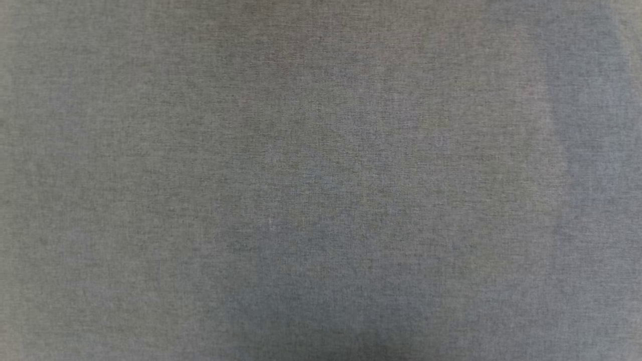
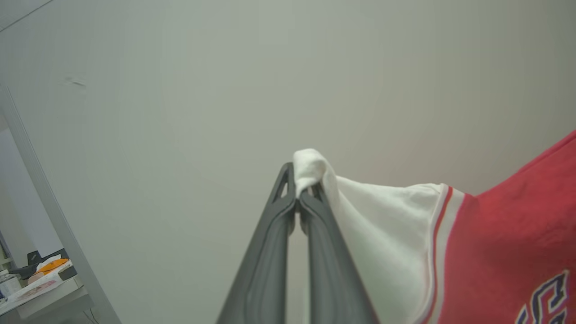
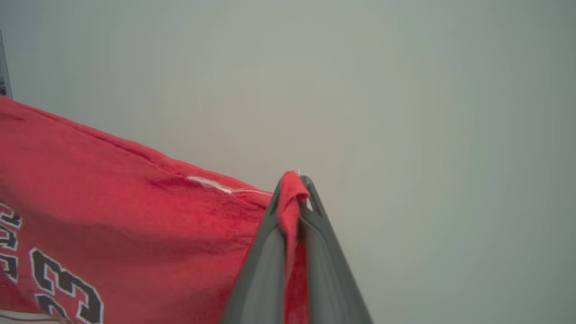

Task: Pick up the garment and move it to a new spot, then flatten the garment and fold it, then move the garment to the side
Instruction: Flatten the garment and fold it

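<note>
The garment (image 2: 495,234) is a red jersey T-shirt with white sleeves and striped trim, held up in the air between both arms. In the left wrist view my left gripper (image 2: 299,189) is shut on a bunched tip of the white sleeve (image 2: 387,225). The red body hangs off to the right. In the right wrist view my right gripper (image 3: 294,186) is shut on a fold of the garment's (image 3: 135,202) red edge. The cloth stretches away to the left there, and a black white-outlined number (image 3: 63,283) shows at the lower left.
A plain pale wall (image 2: 180,90) stands behind both grippers. A grey upright frame (image 2: 45,202) and a cluttered desk (image 2: 40,288) sit at the lower left of the left wrist view. The head view has a grey woven surface (image 1: 321,180) close before it.
</note>
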Tool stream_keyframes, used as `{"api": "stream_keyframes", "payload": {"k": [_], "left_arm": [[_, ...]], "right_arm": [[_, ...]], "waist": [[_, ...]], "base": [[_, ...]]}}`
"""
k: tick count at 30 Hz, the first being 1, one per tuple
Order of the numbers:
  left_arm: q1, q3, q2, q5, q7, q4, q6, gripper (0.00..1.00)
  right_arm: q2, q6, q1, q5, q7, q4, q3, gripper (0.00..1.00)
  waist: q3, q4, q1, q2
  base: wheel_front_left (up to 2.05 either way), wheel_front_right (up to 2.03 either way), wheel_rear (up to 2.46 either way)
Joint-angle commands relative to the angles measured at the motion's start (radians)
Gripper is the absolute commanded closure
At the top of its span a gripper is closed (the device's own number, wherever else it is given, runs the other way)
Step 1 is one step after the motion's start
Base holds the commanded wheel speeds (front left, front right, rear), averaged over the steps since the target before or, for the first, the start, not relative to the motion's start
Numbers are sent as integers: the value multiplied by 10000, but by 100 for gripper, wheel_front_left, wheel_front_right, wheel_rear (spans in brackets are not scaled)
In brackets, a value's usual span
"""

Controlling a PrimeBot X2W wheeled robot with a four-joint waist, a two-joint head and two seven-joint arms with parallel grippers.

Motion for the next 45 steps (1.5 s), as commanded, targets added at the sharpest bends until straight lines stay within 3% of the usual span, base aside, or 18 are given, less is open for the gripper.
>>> {"api": "stream_keyframes", "payload": {"k": [1,11,17,27,31,32,35,45], "left_arm": [[461,-27,43,-103,-193,161,-32,100],[4781,-397,203,-630,-1154,417,365,100],[8171,-555,306,-1064,-1373,-291,1017,100],[13659,-1216,432,-1720,-1225,-1984,2313,100],[15435,-1485,489,-2026,-1033,-2607,2778,100],[16576,-1705,412,-2317,-861,-3056,3057,100],[17499,-1634,452,-2576,-938,-3311,3435,100],[19661,-1977,210,-3434,-840,-3831,3699,100]], "right_arm": [[32,-4,399,184,-230,186,170,100],[241,-4,3890,1222,-1508,877,1766,100],[63,-4,6224,1932,-2081,920,2835,100],[-847,-4,10122,3127,-2607,182,4013,100],[-1172,-4,11528,3409,-2786,-157,4006,100],[-1396,-4,12633,3555,-2847,-392,3848,100],[-1575,-4,13607,3476,-2841,-604,3645,100],[-1843,-4,16538,3513,-2155,-1863,2318,100]], "waist": [[-115,7,-3,0],[-1558,-59,-3,0],[-2773,63,-3,0],[-4484,138,-3,0],[-4991,139,-3,0],[-5324,155,-3,0],[-5591,89,-3,0],[-6023,-30,-3,0]], "base": [[0,0,0],[0,0,0],[0,0,0],[0,0,0],[0,0,0],[0,0,0],[0,0,0],[0,0,0]]}}
